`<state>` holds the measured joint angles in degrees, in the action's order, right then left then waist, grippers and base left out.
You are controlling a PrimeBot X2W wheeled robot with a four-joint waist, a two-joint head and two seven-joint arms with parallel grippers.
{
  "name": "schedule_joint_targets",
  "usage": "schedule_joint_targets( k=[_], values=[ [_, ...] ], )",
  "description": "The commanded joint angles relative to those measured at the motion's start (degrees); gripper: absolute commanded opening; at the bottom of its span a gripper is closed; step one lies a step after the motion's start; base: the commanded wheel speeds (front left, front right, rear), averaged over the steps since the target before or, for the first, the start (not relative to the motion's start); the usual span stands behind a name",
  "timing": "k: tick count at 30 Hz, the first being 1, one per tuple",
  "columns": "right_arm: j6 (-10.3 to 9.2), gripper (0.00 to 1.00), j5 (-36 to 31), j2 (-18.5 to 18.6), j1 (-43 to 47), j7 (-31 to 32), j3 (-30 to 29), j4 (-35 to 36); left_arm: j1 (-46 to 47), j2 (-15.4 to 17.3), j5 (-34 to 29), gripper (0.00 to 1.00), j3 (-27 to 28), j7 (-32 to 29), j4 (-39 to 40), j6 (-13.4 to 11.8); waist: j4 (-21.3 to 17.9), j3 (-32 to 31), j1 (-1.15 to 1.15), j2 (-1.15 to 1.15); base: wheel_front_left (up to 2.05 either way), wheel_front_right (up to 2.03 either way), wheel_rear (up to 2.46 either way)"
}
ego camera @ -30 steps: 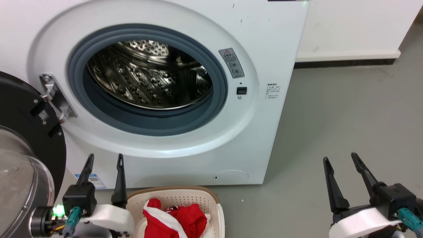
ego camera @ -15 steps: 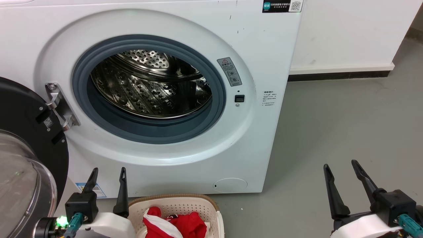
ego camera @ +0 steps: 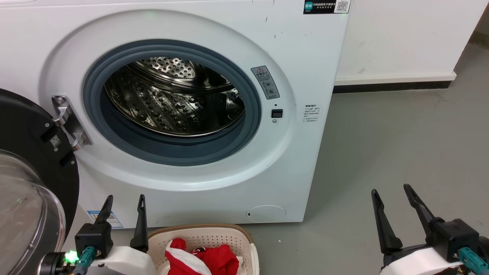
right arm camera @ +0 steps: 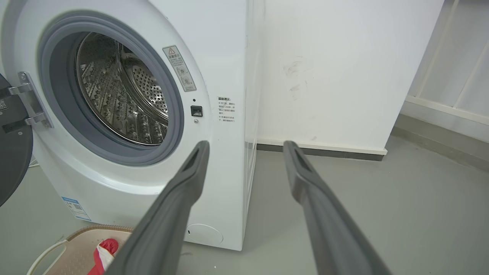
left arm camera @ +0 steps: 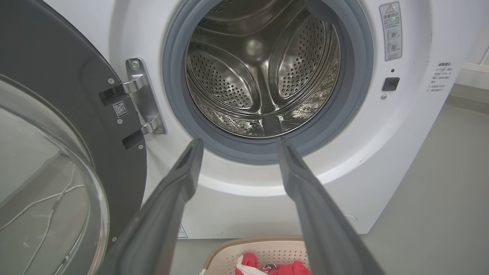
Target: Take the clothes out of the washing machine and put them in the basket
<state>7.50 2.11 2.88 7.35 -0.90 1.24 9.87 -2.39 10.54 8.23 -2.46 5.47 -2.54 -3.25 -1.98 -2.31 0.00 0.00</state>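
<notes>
The white washing machine point(ego camera: 298, 57) stands with its black-rimmed glass door point(ego camera: 26, 183) swung open to the left, and its steel drum point(ego camera: 172, 99) looks bare inside. On the floor before it sits the cream basket point(ego camera: 229, 233), and the red and white clothes point(ego camera: 202, 258) lie inside. Just left of the basket, my left gripper point(ego camera: 125, 198) is open, with nothing between its fingers. My right gripper point(ego camera: 390, 189) is open and unloaded over the grey floor, right of the machine. The left wrist view shows the drum point(left arm camera: 263, 72), the basket point(left arm camera: 263, 248) and the clothes point(left arm camera: 267, 267).
Grey floor point(ego camera: 401, 145) spreads to the right of the machine, up to a white wall point(ego camera: 401, 38) with a dark skirting strip. The open door takes up the space at lower left, close beside my left arm.
Over the last second the whole head view shifted down, a camera move; in the last half second nothing visibly changed. Both grippers stay open, the clothes lie still.
</notes>
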Motion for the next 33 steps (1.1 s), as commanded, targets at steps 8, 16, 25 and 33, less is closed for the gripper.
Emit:
schedule_joint_targets(
  k=[8, 16, 25, 33],
  values=[
    [-0.02, 1.0, 0.6, 0.0, 0.2, -0.4, 0.2, -0.1, 0.4, 0.4, 0.4, 1.0, -0.3, 0.5, -0.2, -0.6, 0.5, 0.1, 0.0, 0.0, 0.0, 0.0, 0.0],
    [0.0, 0.0, 7.6, 0.3, -0.2, -0.2, 0.3, -1.9, 1.2, -0.8, 6.4, 0.0, 1.0, -1.3, -2.5, 0.5, 0.6, 0.2, 0.0, 0.0, 0.0, 0.0, 0.0],
    [0.0, 0.0, 20.1, 1.2, -2.6, 0.2, 0.2, -5.3, 1.9, -1.7, 17.3, 0.0, 1.8, -2.5, -3.3, 1.9, 0.7, 0.4, 0.0, 0.0, 0.0, 0.0, 0.0],
    [0.0, 0.0, 28.8, 1.6, -4.0, 0.4, 0.0, -7.5, 2.7, -2.4, 25.0, 0.0, 2.5, -3.5, -4.1, 3.0, 0.8, 0.5, 0.0, 0.0, 0.0, 0.0, 0.0]
  ],
)
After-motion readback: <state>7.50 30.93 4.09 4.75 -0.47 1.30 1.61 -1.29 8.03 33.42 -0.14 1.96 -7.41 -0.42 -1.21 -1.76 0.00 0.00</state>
